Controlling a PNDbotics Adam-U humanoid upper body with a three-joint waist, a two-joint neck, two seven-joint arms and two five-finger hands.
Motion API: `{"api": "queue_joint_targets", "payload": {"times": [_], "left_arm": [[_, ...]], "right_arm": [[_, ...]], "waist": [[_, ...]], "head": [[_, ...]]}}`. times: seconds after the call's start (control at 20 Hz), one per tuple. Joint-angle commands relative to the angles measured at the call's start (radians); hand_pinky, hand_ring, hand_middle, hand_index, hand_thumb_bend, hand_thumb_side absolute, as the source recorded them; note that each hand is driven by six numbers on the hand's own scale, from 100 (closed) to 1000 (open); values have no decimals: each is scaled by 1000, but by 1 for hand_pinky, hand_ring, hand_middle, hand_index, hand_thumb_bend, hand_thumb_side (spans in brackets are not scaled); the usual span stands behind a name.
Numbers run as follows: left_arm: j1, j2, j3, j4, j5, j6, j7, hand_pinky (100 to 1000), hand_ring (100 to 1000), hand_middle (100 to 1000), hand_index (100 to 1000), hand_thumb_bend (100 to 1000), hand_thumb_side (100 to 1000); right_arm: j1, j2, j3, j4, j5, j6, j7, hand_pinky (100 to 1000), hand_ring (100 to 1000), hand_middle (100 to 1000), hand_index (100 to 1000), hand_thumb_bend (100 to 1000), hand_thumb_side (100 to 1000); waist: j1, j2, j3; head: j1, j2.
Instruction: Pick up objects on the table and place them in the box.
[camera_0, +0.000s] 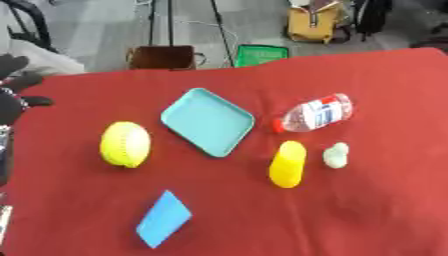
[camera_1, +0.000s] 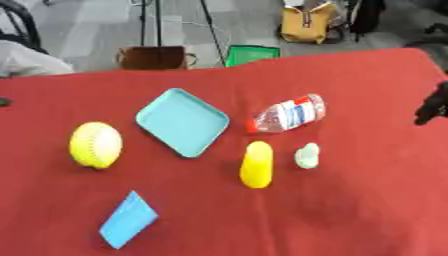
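- While nothing had gone into it yet, the teal tray (camera_0: 208, 121) that apparently served as the box sat bare at the centre of the red tablecloth (camera_0: 367, 210).
- Yellow ball (camera_0: 125, 144) lay just left of the tray, apart from it.
- Clear plastic bottle (camera_0: 313, 114) with a red cap lay on its side to the tray's right, cap end pointing toward the tray, not touching.
- Yellow oblong object sat below the bottle; exact kind unclear.
- Small pale green lump (camera_0: 336, 154) sat just beside the yellow oblong, on its right; couldn't identify it.
- Blue plastic cup lay on its side toward the near edge, well apart from the rest.
- Left hand (camera_0: 16, 95) showed at the far left edge, dark, over the cloth edge, holding nothing as far as visible; finger pose not readable.
- Right hand (camera_1: 433, 106) only a dark sliver at the right edge in the right eye view, well away from every object; couldn't tell its fingers.
- Judgement: task at zero, five objects left to place, no grasp begun.
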Motion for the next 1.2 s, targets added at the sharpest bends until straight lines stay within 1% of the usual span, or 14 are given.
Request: {"api": "queue_joint_targets", "payload": {"times": [0.05, 0.1, 0.2, 0.25, 0.3, 0.35, 0.4, 0.5, 0.55, 0.6, 0.75, 0.8, 0.95, 1.2], "left_arm": [[10, 112, 1, -19, -284, 20, -28, 781, 836, 830, 941, 736, 654], [11, 129, -14, -19, -354, 38, -43, 810, 861, 841, 936, 808, 659], [3, 148, -40, -19, -450, 72, -79, 810, 861, 841, 936, 808, 659], [1, 150, -47, -19, -474, 80, -85, 810, 861, 841, 936, 808, 659], [-6, 166, -59, -15, -499, 88, -104, 851, 896, 852, 935, 897, 676], [-17, 182, -73, -11, -527, 100, -134, 851, 896, 852, 935, 897, 676], [-29, 195, -84, -9, -551, 111, -160, 873, 905, 855, 936, 926, 694], [-66, 224, -106, 15, -598, 133, -203, 888, 904, 850, 931, 938, 715], [-81, 233, -115, 27, -613, 141, -214, 888, 904, 850, 931, 938, 715], [-92, 240, -122, 38, -624, 146, -221, 911, 904, 846, 932, 946, 733], [-124, 255, -140, 77, -657, 155, -246, 915, 903, 845, 932, 947, 742], [-131, 258, -143, 87, -666, 156, -252, 929, 895, 835, 930, 974, 753], [-168, 272, -156, 147, -706, 166, -286, 927, 874, 821, 921, 1000, 747], [-221, 287, -180, 257, -737, 154, -299, 933, 861, 806, 912, 1000, 762]], "right_arm": [[-9, -22, -3, -13, 5, -38, 44, 574, 629, 634, 798, 100, 690], [-10, -21, -2, -13, 5, -37, 45, 574, 629, 635, 799, 100, 688], [-12, -21, 0, -14, 4, -36, 48, 574, 629, 635, 799, 100, 688], [-12, -21, 1, -14, 4, -36, 49, 574, 629, 635, 799, 100, 688], [-13, -22, 1, -14, 4, -36, 49, 575, 628, 634, 799, 100, 687], [-13, -23, 2, -13, 3, -36, 50, 575, 628, 634, 799, 100, 687], [-13, -24, 3, -12, 3, -36, 51, 575, 628, 634, 799, 100, 688], [-13, -23, 6, -11, 3, -36, 54, 575, 628, 633, 799, 100, 689], [-13, -23, 7, -11, 2, -36, 56, 575, 628, 633, 799, 100, 689], [-13, -22, 7, -10, 2, -36, 57, 575, 627, 632, 799, 100, 689], [-13, -22, 8, -9, 1, -37, 61, 575, 627, 632, 799, 100, 689], [-13, -22, 9, -9, 1, -38, 61, 575, 627, 632, 799, 100, 689], [-14, -21, 10, -7, 0, -40, 63, 575, 626, 631, 799, 100, 690], [-17, -19, 14, -5, -2, -42, 69, 575, 625, 631, 800, 100, 690]], "waist": [[1, -16, -6], [3, -16, -9], [4, -17, -14], [4, -18, -15], [5, -19, -19], [5, -20, -22], [5, -21, -24], [7, -22, -28], [7, -23, -29], [7, -23, -30], [6, -22, -33], [6, -22, -34], [5, -20, -40], [3, -18, -47]], "head": [[-2, 3], [-2, 3], [-2, 3], [-2, 4], [0, 4], [1, 4], [2, 5], [2, 7], [2, 8], [2, 8], [3, 7], [3, 6], [2, 1], [0, -8]]}}
